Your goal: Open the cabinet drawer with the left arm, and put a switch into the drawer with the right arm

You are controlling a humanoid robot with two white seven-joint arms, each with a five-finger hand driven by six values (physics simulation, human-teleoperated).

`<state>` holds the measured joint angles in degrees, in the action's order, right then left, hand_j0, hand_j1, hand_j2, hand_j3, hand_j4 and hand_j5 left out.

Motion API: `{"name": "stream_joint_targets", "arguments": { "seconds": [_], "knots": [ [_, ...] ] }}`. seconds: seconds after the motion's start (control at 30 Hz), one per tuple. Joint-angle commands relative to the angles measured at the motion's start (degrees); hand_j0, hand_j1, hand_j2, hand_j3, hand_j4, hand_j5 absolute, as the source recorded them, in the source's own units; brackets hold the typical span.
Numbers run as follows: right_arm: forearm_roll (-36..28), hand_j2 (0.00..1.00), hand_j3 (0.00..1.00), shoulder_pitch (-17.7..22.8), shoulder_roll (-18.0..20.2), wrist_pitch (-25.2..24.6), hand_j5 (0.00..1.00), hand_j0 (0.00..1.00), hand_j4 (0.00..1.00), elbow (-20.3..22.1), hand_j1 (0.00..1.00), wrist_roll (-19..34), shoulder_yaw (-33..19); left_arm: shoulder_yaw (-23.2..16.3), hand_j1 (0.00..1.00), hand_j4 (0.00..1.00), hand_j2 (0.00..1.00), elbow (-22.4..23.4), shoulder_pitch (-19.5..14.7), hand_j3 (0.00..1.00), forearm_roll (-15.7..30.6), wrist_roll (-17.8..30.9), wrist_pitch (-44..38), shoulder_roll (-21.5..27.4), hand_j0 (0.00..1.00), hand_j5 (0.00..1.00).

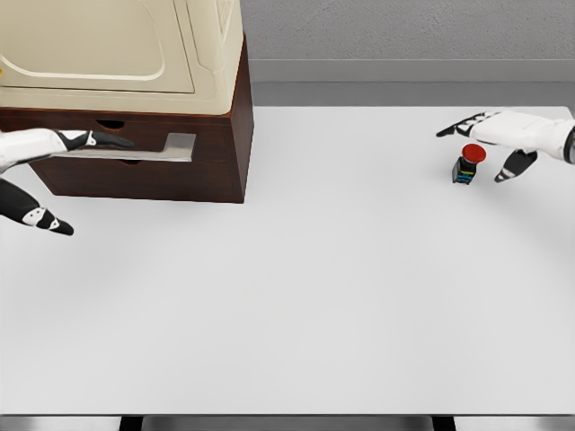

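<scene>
A dark brown cabinet [211, 171] stands at the table's back left with two drawers. Its upper drawer [178, 148] is shut, with a pale grey handle on its front. My left hand [92, 184] is at the cabinet's front, open, with one black finger lying along the upper drawer's front and the thumb hanging low to the left. The switch [466, 164], a small black box with a red round button, stands upright at the back right. My right hand [471, 154] hovers over it, open, fingers spread on either side without closing on it.
A cream-coloured appliance [117, 54] sits on top of the cabinet. The white table [296, 296] reaches from the cabinet to the front edge. A grey wall runs behind it.
</scene>
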<state>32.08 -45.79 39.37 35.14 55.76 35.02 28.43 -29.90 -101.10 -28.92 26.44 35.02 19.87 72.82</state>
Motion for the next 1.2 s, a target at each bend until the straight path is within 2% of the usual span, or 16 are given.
{"name": "stream_joint_targets", "arguments": {
  "seconds": [0.0,0.2,0.27,0.4,0.5,0.67,0.97,1.13,1.17],
  "knots": [
    [0.62,1.00,1.00,0.00,-0.70,-0.14,1.00,1.00,1.00,-1.44,1.00,-0.02,0.05,-0.25,1.00,1.00,1.00,0.02,0.00,1.00,-0.95,-0.02,-1.42,-0.05,1.00,1.00],
    [0.80,1.00,1.00,-0.44,-1.05,-0.14,1.00,1.00,1.00,-2.85,1.00,-0.02,0.13,-0.34,1.00,1.00,1.00,0.11,-0.09,1.00,-2.97,-0.02,-2.38,-0.05,1.00,1.00],
    [2.73,1.00,1.00,-1.58,-2.19,-0.14,1.00,1.00,1.00,-3.81,1.00,-0.02,0.05,-0.42,1.00,1.00,1.00,0.11,-0.09,1.00,-4.55,-0.02,-2.56,-0.14,1.00,1.00],
    [2.90,1.00,1.00,-2.46,-3.33,-0.14,1.00,1.00,1.00,-5.05,1.00,-0.02,0.13,-1.30,1.00,1.00,1.00,0.11,-0.09,1.00,-7.45,-0.02,-4.67,-2.95,1.00,1.00],
    [2.99,1.00,1.00,-2.81,-3.25,-0.14,1.00,1.00,1.00,-5.48,1.00,-0.02,1.63,-1.30,1.00,1.00,1.00,0.11,-0.18,1.00,-7.45,-0.02,-4.75,-2.86,1.00,1.00],
    [2.99,1.00,1.00,-2.99,-3.25,-0.14,1.00,1.00,1.00,-5.49,1.00,-0.02,1.63,-1.30,1.00,1.00,1.00,0.20,-1.67,1.00,-6.75,-0.02,-6.33,-1.90,1.00,1.00],
    [2.90,1.00,1.00,-3.08,-3.16,-0.14,1.00,1.00,1.00,-5.49,1.00,-0.02,1.63,-1.30,1.00,1.00,1.00,1.96,-2.29,1.00,-7.45,-0.02,-8.27,-2.25,1.00,1.00],
    [2.64,1.00,1.00,-2.99,-2.54,-0.14,1.00,1.00,1.00,-5.49,1.00,-0.02,1.54,-1.30,1.00,1.00,1.00,3.19,-2.64,1.00,-7.72,-0.02,-9.67,-3.48,1.00,1.00],
    [2.73,1.00,1.00,-2.90,-2.10,-0.14,1.00,1.00,1.00,-5.66,1.00,-0.02,1.54,-1.30,1.00,1.00,1.00,3.19,-2.64,1.00,-9.21,-0.02,-10.64,-4.27,1.00,1.00]
  ]
}}
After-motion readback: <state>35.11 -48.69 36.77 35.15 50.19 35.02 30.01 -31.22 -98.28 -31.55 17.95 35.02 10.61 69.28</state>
